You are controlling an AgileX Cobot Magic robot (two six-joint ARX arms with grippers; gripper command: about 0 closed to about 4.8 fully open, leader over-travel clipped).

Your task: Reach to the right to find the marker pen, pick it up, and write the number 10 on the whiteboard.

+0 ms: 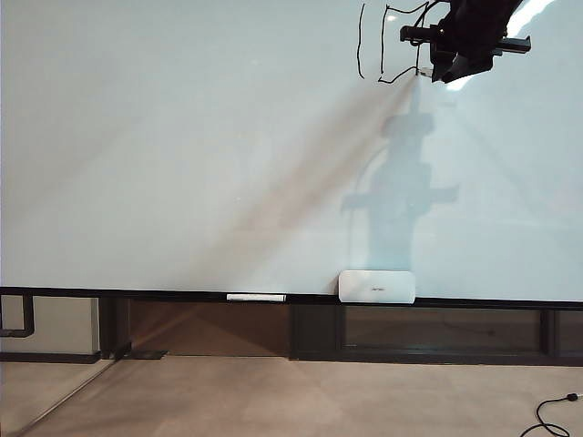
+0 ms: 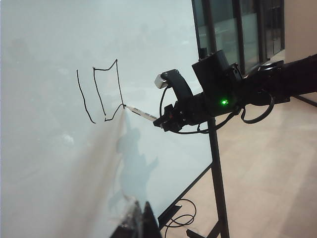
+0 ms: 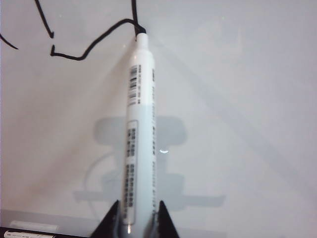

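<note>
Right claw [image 3: 133, 220] (level) presses marker pen [image 3: 138, 124] against whiteboard [image 1: 182, 164].

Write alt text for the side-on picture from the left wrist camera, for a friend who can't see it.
The right hand, on a black robot arm reaching in from the side, holds a white marker pen with its tip on the whiteboard, at the lower corner of a boxy zero in the number 10. The left hand is barely visible at the picture's edge.

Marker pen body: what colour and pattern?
White marker pen with black barcode-like print; clearest in the right wrist view.
</note>
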